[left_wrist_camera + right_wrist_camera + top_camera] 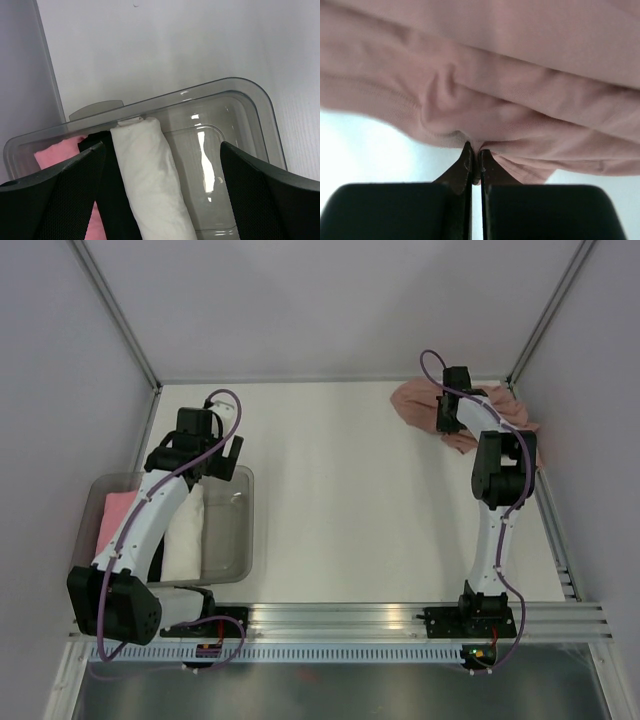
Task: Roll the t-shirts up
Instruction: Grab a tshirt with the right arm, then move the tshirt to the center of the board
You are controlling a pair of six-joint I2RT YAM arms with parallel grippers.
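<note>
A dusty salmon-pink t-shirt (415, 400) lies crumpled at the far right corner of the table; in the right wrist view the t-shirt (510, 105) fills the upper frame in folds. My right gripper (447, 418) is over it and my right gripper (475, 152) is shut on a pinch of its lower edge. My left gripper (213, 452) hangs over the far end of the grey bin; its left gripper (162, 165) fingers stand wide open with nothing between them.
A clear grey bin (240, 540) at the left holds a bright pink roll (113, 515), a black roll (112, 200) and a white roll (185, 535). The white roll (150, 175) lies just below my left fingers. Metal frame posts and grey walls close the table in.
</note>
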